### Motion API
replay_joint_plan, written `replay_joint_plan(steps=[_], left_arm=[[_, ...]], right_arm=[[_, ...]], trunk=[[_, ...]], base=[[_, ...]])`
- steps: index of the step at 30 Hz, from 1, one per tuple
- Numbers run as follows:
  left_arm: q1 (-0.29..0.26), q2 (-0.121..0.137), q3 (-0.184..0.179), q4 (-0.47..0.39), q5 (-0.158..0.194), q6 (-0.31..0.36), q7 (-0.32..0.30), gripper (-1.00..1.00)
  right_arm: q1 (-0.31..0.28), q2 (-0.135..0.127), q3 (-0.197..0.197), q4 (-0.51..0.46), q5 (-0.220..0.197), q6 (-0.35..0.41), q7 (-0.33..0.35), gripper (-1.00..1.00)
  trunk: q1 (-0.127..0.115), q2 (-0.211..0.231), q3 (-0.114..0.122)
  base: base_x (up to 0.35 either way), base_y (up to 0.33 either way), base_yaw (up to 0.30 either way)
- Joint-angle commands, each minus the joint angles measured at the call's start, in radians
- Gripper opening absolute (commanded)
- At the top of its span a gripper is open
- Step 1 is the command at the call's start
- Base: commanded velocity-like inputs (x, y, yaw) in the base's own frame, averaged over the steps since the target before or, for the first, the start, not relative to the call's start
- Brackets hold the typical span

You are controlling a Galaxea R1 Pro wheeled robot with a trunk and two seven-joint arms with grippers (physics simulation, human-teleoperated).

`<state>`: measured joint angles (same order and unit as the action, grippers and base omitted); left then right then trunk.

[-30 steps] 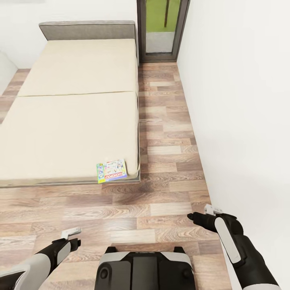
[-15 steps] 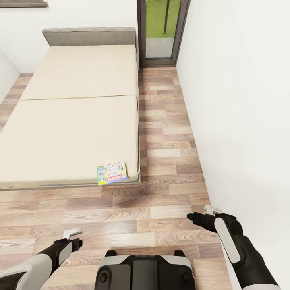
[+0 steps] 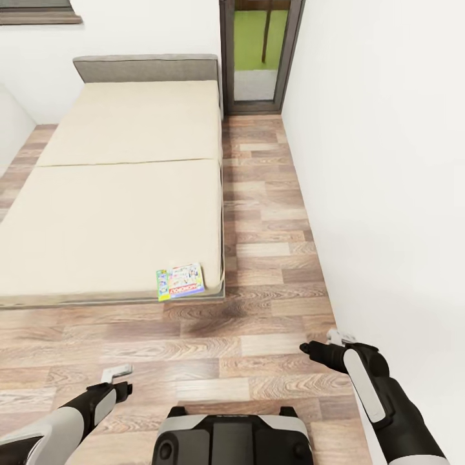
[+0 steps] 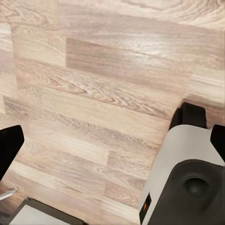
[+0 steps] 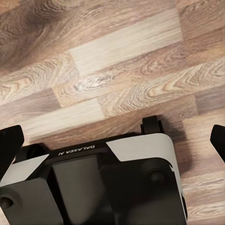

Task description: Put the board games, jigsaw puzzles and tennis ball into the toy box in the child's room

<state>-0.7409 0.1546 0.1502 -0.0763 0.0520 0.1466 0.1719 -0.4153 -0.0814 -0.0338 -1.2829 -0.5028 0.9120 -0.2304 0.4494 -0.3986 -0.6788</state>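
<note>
Bed (image 3: 123, 194): one, beige mattress on a dark frame, bare apart from two items. Soft top, so expect a flat box to press in slightly under a downward push.

Robot base (image 3: 232, 439): one, parked on the wood floor (image 3: 258, 323), well short of the bed's foot.

Board games (image 3: 180, 281): two in sight, overlapping, one green, one white with a red logo, lying flat at the mattress's near right corner, just at the edge. Judging by look: light, stiff cardboard, thin, glossy so probably slick. Best hold is likely across the short edge overhanging toward the foot, or slide each off the edge first.

Left pincer (image 3: 118, 372): empty, fingers look parted. Right pincer (image 3: 339, 336): empty, fingers look parted.
</note>
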Motion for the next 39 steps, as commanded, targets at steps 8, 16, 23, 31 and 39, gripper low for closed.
replay_joint_plan(steps=[8,16,23,31,39], left_arm=[[0.0,-0.006,0.003,0.001,0.005,0.004,0.003,1.0],[0.0,-0.009,0.003,0.001,0.005,0.004,0.003,1.0],[0.001,-0.012,0.003,0.001,0.005,0.004,0.003,1.0],[0.001,-0.012,0.003,0.001,0.005,0.004,0.003,1.0],[0.001,-0.012,0.003,0.001,0.005,0.004,0.003,1.0]], right_arm=[[-0.001,0.002,0.0,0.012,-0.011,-0.006,-0.009,1.0],[-0.001,0.001,0.0,0.017,-0.013,-0.027,-0.009,1.0],[-0.001,0.004,0.0,0.017,-0.013,-0.029,-0.009,1.0],[-0.001,0.004,0.0,0.017,-0.013,-0.03,-0.009,1.0],[-0.001,0.006,0.0,0.017,-0.013,-0.03,-0.009,1.0]], trunk=[[0.001,-0.001,0.012],[0.001,-0.001,0.025],[0.001,-0.001,0.037],[0.001,-0.001,0.05],[0.001,-0.001,0.063]], base=[[0.0,0.0,0.0],[0.0,0.0,0.0],[0.0,0.0,0.0],[0.0,0.0,0.0],[0.0,0.0,0.0]])
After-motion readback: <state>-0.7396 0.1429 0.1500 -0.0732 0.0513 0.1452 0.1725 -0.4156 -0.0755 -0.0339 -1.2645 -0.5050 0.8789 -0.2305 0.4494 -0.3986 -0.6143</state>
